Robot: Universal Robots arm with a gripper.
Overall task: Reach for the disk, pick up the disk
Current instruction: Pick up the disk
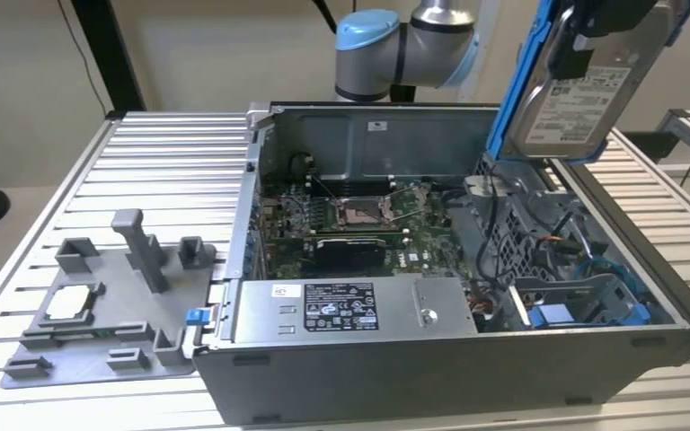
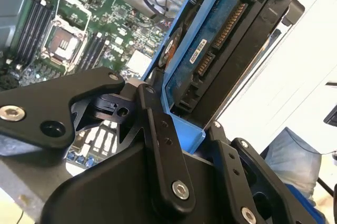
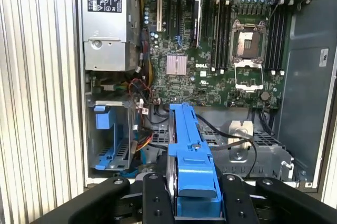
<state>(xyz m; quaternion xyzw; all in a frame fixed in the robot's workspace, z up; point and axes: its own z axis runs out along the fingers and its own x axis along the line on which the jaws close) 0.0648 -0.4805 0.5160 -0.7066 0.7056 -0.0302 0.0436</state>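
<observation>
The disk (image 1: 575,101), a silver hard drive with a white label in a bright blue bracket, hangs on edge above the open computer case's far right corner in the exterior view. My gripper (image 1: 606,27) is shut on its upper end. In the second wrist view the black fingers (image 2: 158,129) clamp both sides of the disk (image 2: 226,50), whose connector edge faces the camera. The first wrist view looks along the blue bracket of the disk (image 3: 189,155), which sits between the gripper's (image 3: 195,205) two fingers, with the case's inside far below.
The open computer case (image 1: 441,359) lies on a slatted metal table (image 1: 165,162), showing the motherboard (image 1: 358,215), a grey power supply (image 1: 345,310) and a blue drive bay (image 1: 579,310). A grey fixture plate (image 1: 93,314) with a small silver chip lies at the exterior view's left.
</observation>
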